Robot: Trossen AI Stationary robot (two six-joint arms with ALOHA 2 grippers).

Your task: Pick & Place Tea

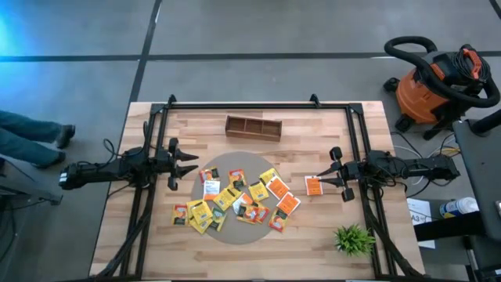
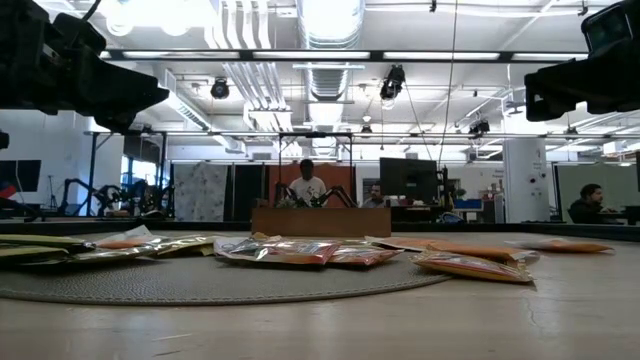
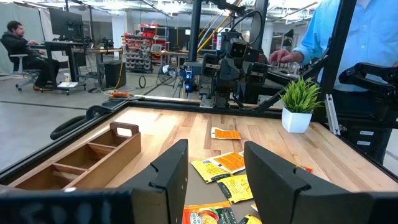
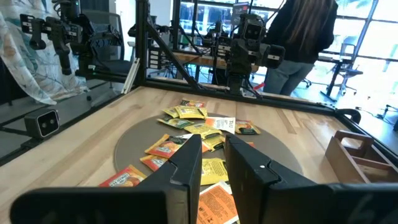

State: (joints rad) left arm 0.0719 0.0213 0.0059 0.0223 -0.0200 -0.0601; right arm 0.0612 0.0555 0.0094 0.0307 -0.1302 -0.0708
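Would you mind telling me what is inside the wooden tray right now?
The wooden tray looks empty: the high and left wrist views show bare wood in its compartments. Most tea packets lie on the grey mat. The tray's near wall hides part of its floor in the wrist views.

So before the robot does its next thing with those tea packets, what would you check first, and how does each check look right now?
1. Right gripper free: ok, slightly open and empty, just right of the mat.
2. Left gripper free: ok, open and empty at the mat's left edge.
3. Brown wooden divided tray ready: ok, it stands at the far edge of the table; its compartments look empty.
4. Yellow, orange-red and white packets reachable: ok, mostly piled on the round grey mat.
5. Small green plant out of the way: ok, near the front right corner.
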